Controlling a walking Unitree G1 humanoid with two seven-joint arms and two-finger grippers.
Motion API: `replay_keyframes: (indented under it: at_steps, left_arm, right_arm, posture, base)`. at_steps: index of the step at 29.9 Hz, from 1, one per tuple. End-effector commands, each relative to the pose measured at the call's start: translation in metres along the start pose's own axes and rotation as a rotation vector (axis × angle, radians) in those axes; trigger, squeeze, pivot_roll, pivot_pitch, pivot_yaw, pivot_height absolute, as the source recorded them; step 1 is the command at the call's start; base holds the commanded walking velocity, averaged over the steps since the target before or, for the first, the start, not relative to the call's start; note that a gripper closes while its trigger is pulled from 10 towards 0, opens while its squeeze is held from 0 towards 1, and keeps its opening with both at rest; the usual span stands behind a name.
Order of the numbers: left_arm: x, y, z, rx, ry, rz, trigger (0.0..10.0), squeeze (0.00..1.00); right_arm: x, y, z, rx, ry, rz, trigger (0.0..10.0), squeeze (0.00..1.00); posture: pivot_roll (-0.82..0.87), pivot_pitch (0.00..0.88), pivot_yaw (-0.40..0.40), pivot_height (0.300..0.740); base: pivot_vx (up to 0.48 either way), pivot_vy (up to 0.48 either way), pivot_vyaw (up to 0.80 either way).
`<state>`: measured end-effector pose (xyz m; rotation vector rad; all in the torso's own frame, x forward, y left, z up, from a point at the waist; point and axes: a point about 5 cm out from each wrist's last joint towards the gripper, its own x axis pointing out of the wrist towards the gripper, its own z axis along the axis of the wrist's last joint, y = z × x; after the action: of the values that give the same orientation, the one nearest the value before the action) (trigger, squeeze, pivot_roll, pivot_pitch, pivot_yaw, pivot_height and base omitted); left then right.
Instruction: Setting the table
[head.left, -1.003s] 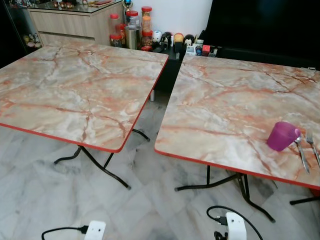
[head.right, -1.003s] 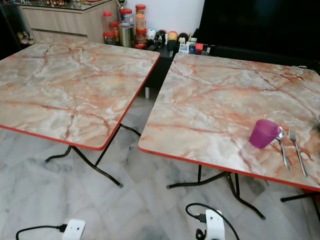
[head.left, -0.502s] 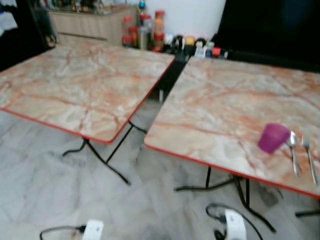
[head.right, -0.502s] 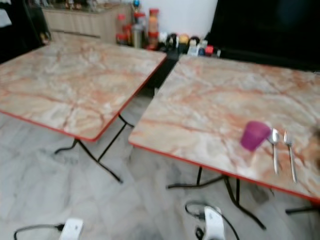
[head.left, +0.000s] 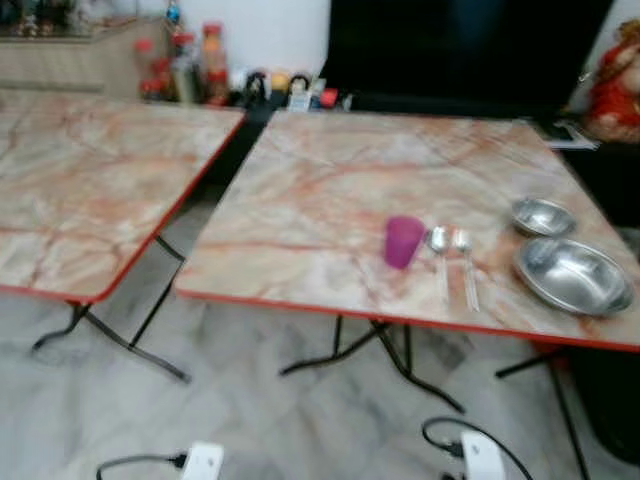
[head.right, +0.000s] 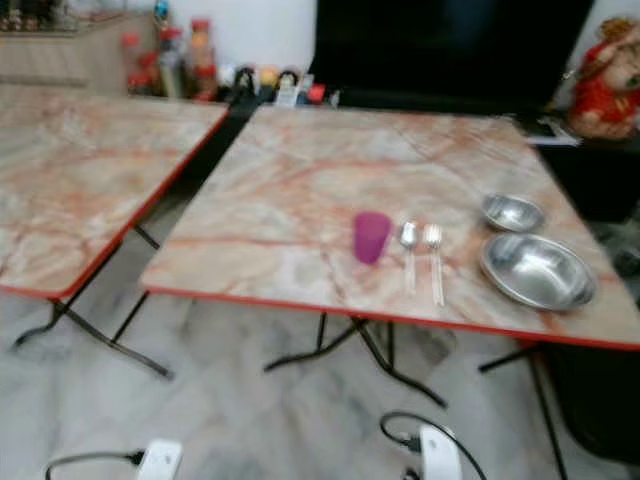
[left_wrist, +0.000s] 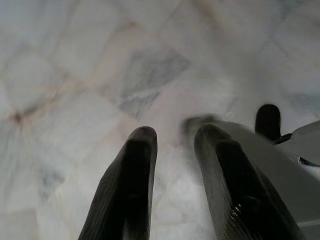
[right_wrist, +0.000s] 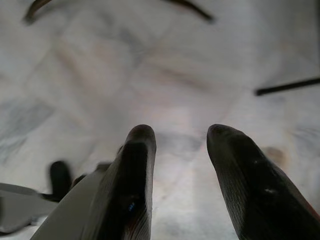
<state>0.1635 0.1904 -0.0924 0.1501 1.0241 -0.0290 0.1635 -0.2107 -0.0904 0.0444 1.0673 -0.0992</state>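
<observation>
The left gripper's fingers (left_wrist: 142, 165) stand slightly apart with nothing between them, and the right gripper's fingers (right_wrist: 235, 165) are spread a little wider, also holding nothing; both arms hang idle, pointing down at the marble floor (head.left: 250, 420).

The task's things lie ahead and above the fingers, on the right-hand table (head.left: 330, 180). Near its front edge stands a purple cup (head.left: 404, 241). Just beside it to the right lie a spoon (head.left: 440, 250) and a fork (head.left: 466, 262), side by side, long axes running from the table's front edge toward its back. Further right sit a small steel bowl (head.left: 543, 216) and, nearer the front edge, a large steel bowl (head.left: 573, 275).

These things sit right of centre, so the right arm looks nearer to them. A second table (head.left: 90, 190) stands to the left across a narrow gap. Jars (head.left: 190, 70) line the far wall. The table's red edge and the black folding legs (head.left: 390, 350) beneath it stand between robot and setting. The head views are blurred.
</observation>
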Motion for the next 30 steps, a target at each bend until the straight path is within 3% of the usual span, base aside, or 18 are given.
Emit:
replay_keyframes:
  at_steps: [1,14,17,27,30]
  left_arm:
    - [-0.0006,0.0037,-0.0033,0.022,0.013,0.011,10.0,0.00]
    - [-0.0006,0.0044,-0.0030,0.025,0.014,0.020,10.0,0.00]
    - [-0.0007,0.0044,-0.0038,0.026,0.015,0.023,10.0,0.00]
    - [-0.0008,0.0061,-0.0035,0.022,0.016,0.031,10.0,0.00]
    - [-0.0007,0.0070,-0.0031,0.023,0.016,0.033,10.0,0.00]
  right_arm:
    - [0.0008,0.0078,0.0004,0.009,-0.004,0.019,10.0,0.00]
    - [0.0009,0.0096,0.0015,0.034,-0.023,0.034,10.0,0.00]
    - [0.0009,0.0094,0.0028,-0.005,-0.027,0.038,10.0,0.00]
    - [0.0009,0.0103,0.0037,-0.023,-0.031,0.051,10.0,0.00]
    - [0.0009,0.0105,0.0033,-0.002,-0.031,0.051,10.0,0.00]
  posture:
    - [0.06,0.000,-0.049,0.740]
    - [0.05,0.000,-0.047,0.740]
    - [0.05,0.000,-0.047,0.740]
    - [0.06,0.000,-0.052,0.740]
    - [0.06,0.000,-0.051,0.740]
  base:
    - [0.000,-0.296,0.00]
    - [0.000,-0.232,0.00]
    - [0.000,0.000,0.00]
    - [0.000,0.000,0.76]
    - [0.000,0.000,0.00]
